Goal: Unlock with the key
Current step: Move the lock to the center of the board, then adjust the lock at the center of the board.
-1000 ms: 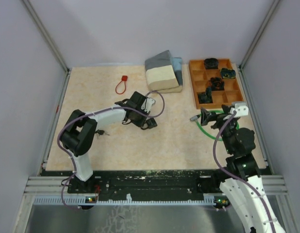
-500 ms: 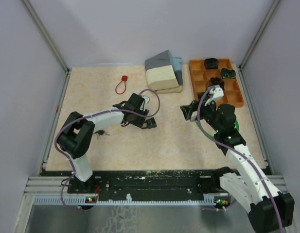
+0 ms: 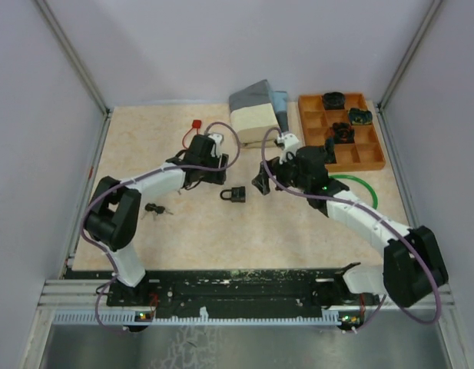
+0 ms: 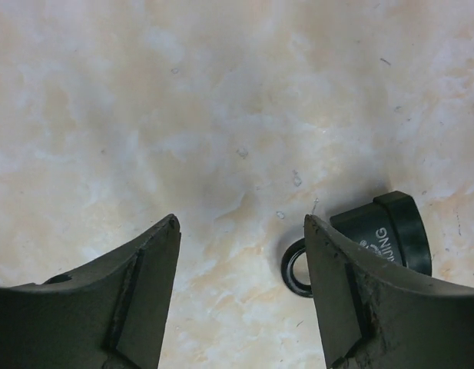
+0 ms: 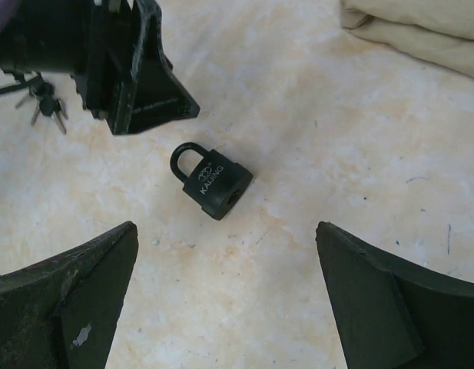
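Since a second ago the left gripper [image 4: 240, 223] has pulled back off the small black padlock with a closed black shackle [image 3: 234, 194], which it had been covering, and the right gripper [image 5: 227, 231] has swung in from the right side of the pale marbled tabletop [image 3: 298, 231] to hover just to the right of it. Nearest the arm bases, a small bunch of dark metal keys [image 3: 154, 208] lies on the table, well to the left of the padlock and touched by neither arm. The padlock lies flat on its side near the table's middle, free of both grippers. The right gripper's jaws are spread wide with nothing between them and face the lock. Just beyond, the left gripper's jaws are also apart and empty, the lock at the edge of its wrist view. Farther back are a green cable loop [image 3: 358, 183], a red looped tag [image 3: 195, 124], folded beige and grey cloths [image 3: 256, 115] and an orange compartment tray [image 3: 369, 157]. The hand-over suggests the right arm will steady the lock while the left goes for the keys; nothing is unlocked yet.
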